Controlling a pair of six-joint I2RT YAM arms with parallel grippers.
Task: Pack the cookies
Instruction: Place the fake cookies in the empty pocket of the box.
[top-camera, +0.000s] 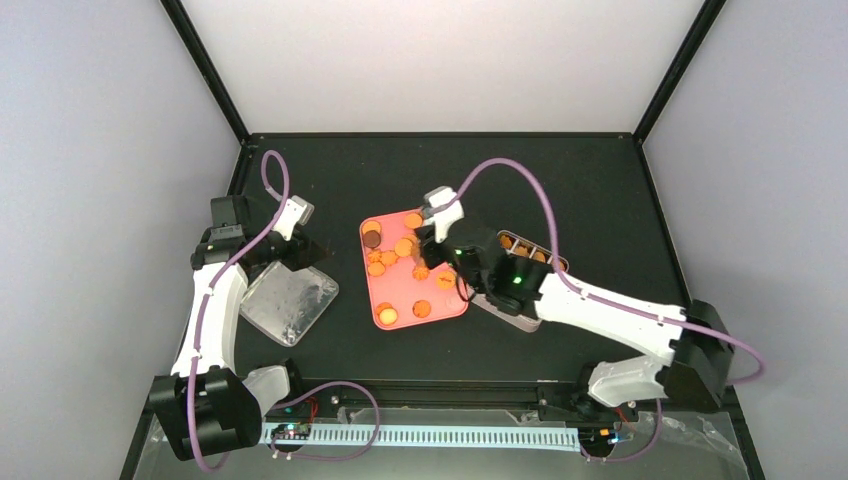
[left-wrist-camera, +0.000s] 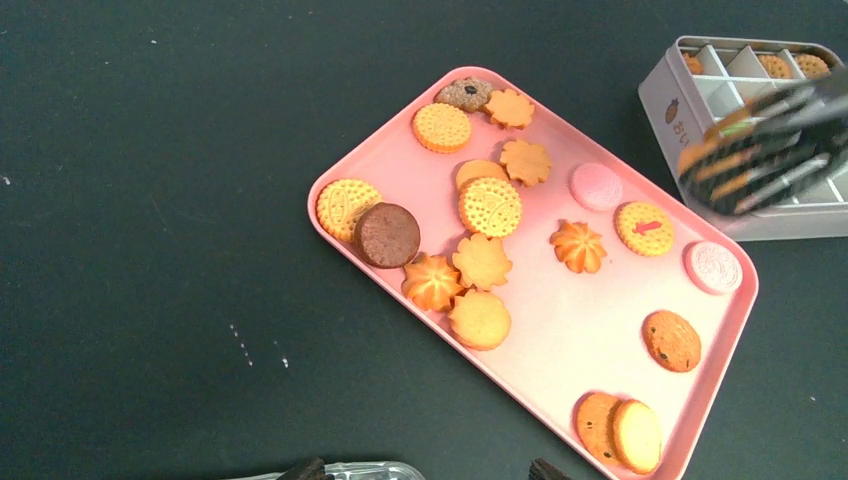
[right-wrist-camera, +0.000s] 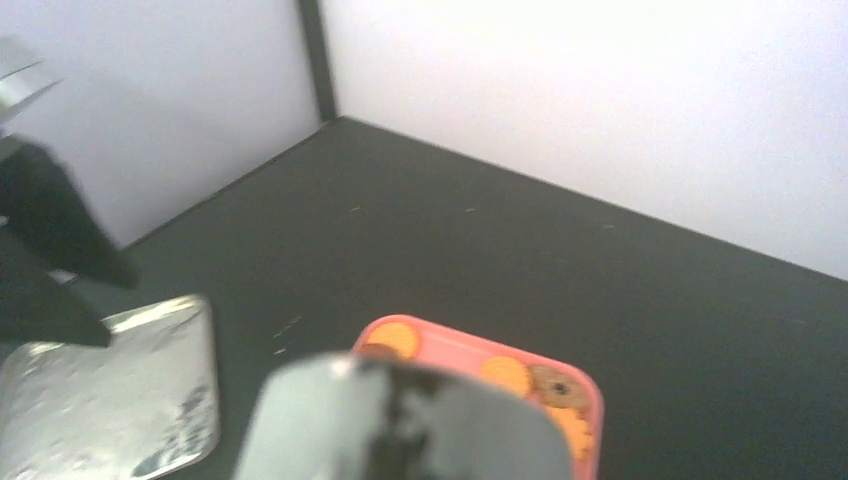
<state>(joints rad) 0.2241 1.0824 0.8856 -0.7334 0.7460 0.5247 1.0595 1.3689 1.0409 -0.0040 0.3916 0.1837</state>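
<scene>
I am looking into a robot lab cell: plain white walls (top-camera: 440, 60), black frame posts (top-camera: 205, 68) and a black work table (top-camera: 600, 180).

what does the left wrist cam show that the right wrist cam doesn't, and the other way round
Only the left wrist: the divided tin beside the pink tray, and the full spread of cookies, pale pink ones included.
Only the right wrist: the white walls and the dark corner post.
Both: the pink tray, some cookies at one end of it, and the black table.
</scene>
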